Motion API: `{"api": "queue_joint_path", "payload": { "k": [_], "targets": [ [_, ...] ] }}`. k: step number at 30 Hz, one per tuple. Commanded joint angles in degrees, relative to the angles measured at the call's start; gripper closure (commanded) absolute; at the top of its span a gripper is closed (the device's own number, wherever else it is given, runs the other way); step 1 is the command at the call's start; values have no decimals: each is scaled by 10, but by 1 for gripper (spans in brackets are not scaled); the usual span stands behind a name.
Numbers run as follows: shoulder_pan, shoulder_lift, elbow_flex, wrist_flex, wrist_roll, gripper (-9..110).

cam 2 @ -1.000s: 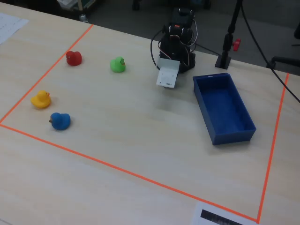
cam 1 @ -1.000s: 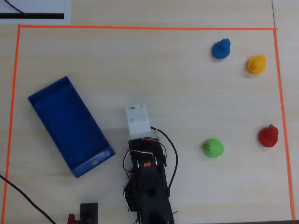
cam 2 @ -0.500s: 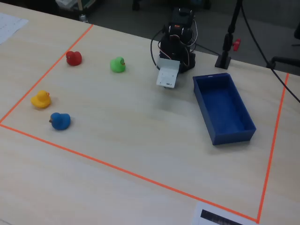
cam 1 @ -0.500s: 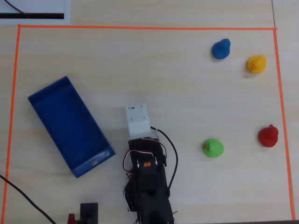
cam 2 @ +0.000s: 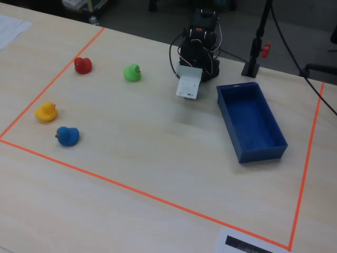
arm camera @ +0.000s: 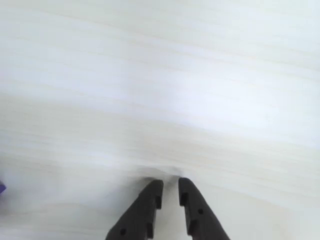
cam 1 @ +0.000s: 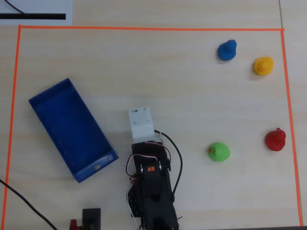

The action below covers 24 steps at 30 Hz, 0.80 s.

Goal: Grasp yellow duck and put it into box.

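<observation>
**Nothing gripped: reach not begun**

Four toy ducks are sitting untouched. Small bright-yellow plastic duck (cam 1: pixel 263 65) is lying upper right in the overhead view, well apart from the shallow dark-blue plastic box (cam 1: pixel 72 129). Black jaws (arm camera: pixel 169 192) are hanging nearly clenched, empty, over bare worktop (arm camera: pixel 200 90); next they need swinging toward it and opening.

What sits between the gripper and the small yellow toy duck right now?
Nothing visible. In the overhead view the gripper hangs near table centre, and bare wood runs to the small yellow toy duck. The blue duck and green duck sit off to either side of that line.
</observation>
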Motion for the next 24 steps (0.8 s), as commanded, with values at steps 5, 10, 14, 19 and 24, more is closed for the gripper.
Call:
{"api": "queue_joint_path", "payload": {
  "k": [5, 10, 14, 19, 24],
  "targets": [
    [48, -8, -4, -179, 0, 101],
    [53, -77, -61, -226, 18, 101],
    [59, -210, -167, -295, 73, 101],
    [90, -404, -353, -367, 127, 101],
    [156, -561, -496, -473, 156, 101]
  ]
}}
